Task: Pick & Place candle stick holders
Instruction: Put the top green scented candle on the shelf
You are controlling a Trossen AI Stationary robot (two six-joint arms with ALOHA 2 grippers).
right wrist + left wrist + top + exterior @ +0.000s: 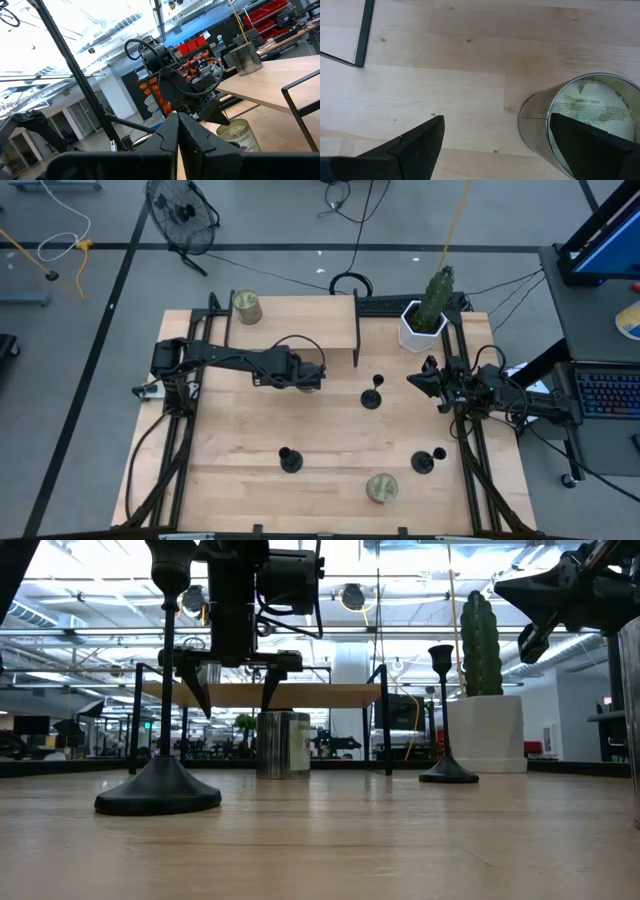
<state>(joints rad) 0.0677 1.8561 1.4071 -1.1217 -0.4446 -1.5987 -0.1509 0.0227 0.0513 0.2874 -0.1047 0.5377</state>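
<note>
Three black candle stick holders stand upright on their round bases: one mid-table [372,395] [446,768], one near the front [290,460] [160,790], one at the front right [425,462]. My left gripper [308,380] [496,120] hangs open over the table's middle, pointing steeply down, left of the mid-table holder. Below it stands a squat metal tin [580,125] [283,745]. One finger [590,145] is over the tin's top and the other is beside it. My right gripper [425,380] [178,135] is shut on nothing, raised at the right edge.
A raised wooden shelf [330,325] on black legs stands at the far middle, with a tin [247,306] on its left end. Another tin [381,488] sits at the front edge. A white pot with a cactus [425,325] is at the far right.
</note>
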